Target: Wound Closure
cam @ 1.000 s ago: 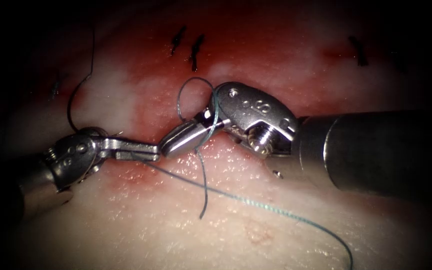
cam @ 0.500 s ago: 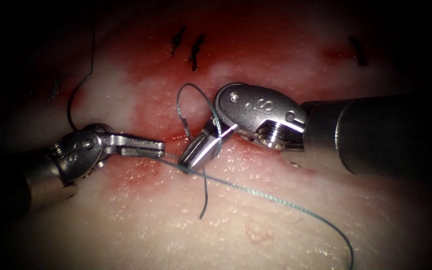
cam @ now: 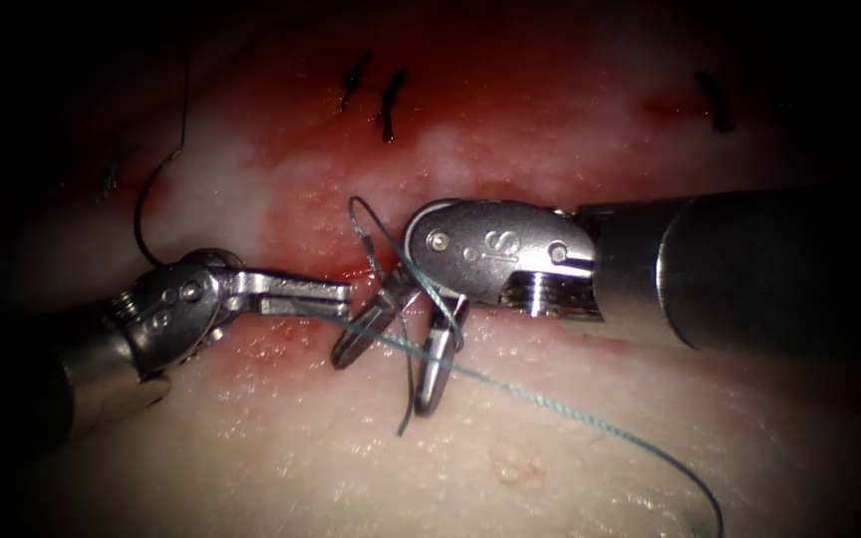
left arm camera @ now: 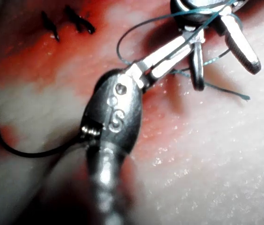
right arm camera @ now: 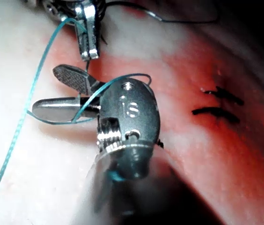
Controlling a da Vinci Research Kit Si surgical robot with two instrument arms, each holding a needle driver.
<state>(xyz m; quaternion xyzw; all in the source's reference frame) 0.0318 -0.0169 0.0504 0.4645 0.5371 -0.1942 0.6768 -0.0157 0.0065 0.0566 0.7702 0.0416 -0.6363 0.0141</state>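
On the tissue (cam: 510,468) my left tool (cam: 326,296) lies along the red cut (cam: 311,261), its jaws shut on the teal thread (cam: 550,403). The same shut jaws (left arm camera: 169,50) hold that thread (right arm camera: 38,70) in both wrist views. My right tool (cam: 383,385) comes in from the right with its jaws spread wide and pointing down, nothing clamped between them. The thread is looped around those jaws (right arm camera: 44,89), and its short free end (cam: 406,418) hangs below. The right tool's spread jaws (left arm camera: 225,77) lie just past the left tool's tip. I can make out the needle above the left tool's wrist.
Dark finished stitches (cam: 388,100) sit further up, with another (cam: 715,100) to the right. The dark needle, with thin thread at its end, curves over the tissue above the left tool's wrist. Red fluid (cam: 510,149) stains the tissue around the cut. The long thread tail runs off to the lower right.
The right tool's jaws have gone from shut to wide open and swung downward, with the loop staying around them. The left tool slid slightly right, keeping hold of the thread.
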